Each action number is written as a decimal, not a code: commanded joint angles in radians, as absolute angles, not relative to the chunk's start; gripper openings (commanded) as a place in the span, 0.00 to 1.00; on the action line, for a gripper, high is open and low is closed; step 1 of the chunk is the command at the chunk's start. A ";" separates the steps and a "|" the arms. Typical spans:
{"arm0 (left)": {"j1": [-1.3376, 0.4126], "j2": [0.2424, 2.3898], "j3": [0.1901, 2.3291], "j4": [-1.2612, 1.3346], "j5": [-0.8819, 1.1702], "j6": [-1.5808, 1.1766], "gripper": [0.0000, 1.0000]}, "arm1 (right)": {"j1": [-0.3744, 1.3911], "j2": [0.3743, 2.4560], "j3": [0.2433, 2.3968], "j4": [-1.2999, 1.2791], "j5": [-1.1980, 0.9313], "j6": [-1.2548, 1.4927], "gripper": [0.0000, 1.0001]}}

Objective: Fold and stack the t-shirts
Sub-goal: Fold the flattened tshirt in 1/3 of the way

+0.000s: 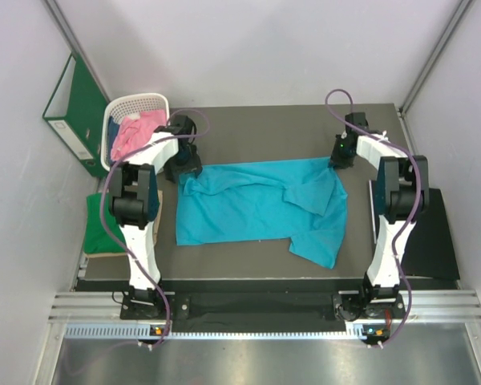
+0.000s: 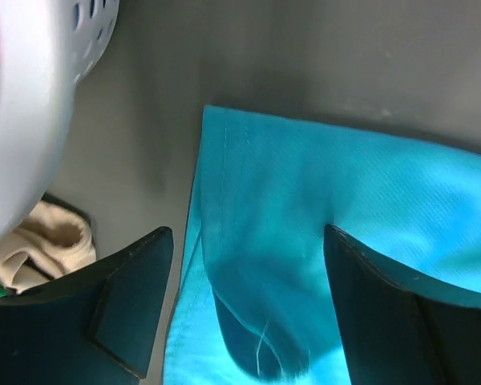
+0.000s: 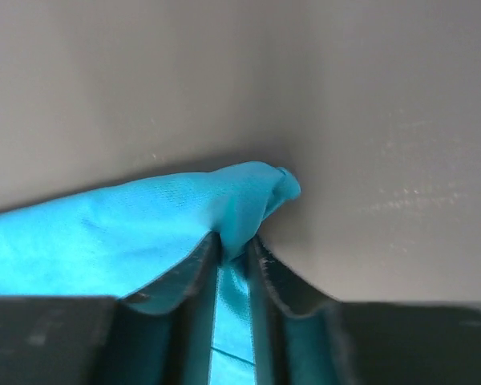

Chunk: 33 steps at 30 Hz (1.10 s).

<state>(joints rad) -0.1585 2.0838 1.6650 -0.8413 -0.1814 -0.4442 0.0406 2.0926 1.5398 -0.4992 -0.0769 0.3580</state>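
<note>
A: Where's the teal shirt (image 1: 256, 208)?
B: Spread across the middle of the surface (image 1: 264, 128), right sleeve rumpled. The right claw (image 3: 234, 249) is nipped tight on its far right corner, likely to carry that edge over for a fold.
A: And the left claw (image 2: 248, 233)?
B: Jaws wide, hung over the far left corner, gripping nothing; touching cloth or not, hard to tell.
A: Others?
B: The pink shirt (image 1: 132, 132) sits in the basket (image 1: 136, 104), the green shirt (image 1: 96, 220) beside the left arm.

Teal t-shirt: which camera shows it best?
Top external: the whole teal t-shirt lies spread and rumpled on the table. Left wrist shows only a hemmed corner between the open left fingers; right wrist only a bunched edge pinched by the right fingers.
</note>
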 commanded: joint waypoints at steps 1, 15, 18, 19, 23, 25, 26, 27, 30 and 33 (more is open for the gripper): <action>-0.156 2.127 1.712 -0.854 -0.230 -0.471 0.76 | 0.037 2.112 1.582 -0.453 -0.123 0.353 0.14; -0.163 2.281 1.923 -0.835 -0.192 -0.476 0.00 | 0.006 2.135 1.667 -0.423 -0.107 0.365 0.04; -0.163 2.337 2.006 -0.819 -0.163 -0.469 0.00 | 0.008 2.170 1.718 -0.422 -0.104 0.370 0.04; -0.164 2.354 2.063 -0.824 -0.157 -0.465 0.00 | 0.008 2.181 1.748 -0.420 -0.106 0.371 0.04; -0.167 2.430 2.186 -0.828 -0.135 -0.454 0.00 | 0.008 2.247 1.841 -0.428 -0.112 0.380 0.05; -0.170 2.447 2.218 -0.825 -0.135 -0.453 0.00 | 0.008 2.267 1.893 -0.439 -0.115 0.380 0.06; -0.170 2.445 2.217 -0.815 -0.133 -0.449 0.00 | 0.008 2.281 1.905 -0.440 -0.115 0.379 0.07; -0.170 2.439 2.215 -0.810 -0.136 -0.448 0.00 | 0.008 2.286 1.917 -0.446 -0.117 0.377 0.13; -0.172 2.405 2.204 -0.801 -0.150 -0.434 0.38 | 0.008 2.278 1.925 -0.448 -0.106 0.376 0.36; -0.181 2.324 2.166 -0.776 -0.196 -0.411 0.88 | 0.008 2.209 1.884 -0.442 -0.066 0.365 0.53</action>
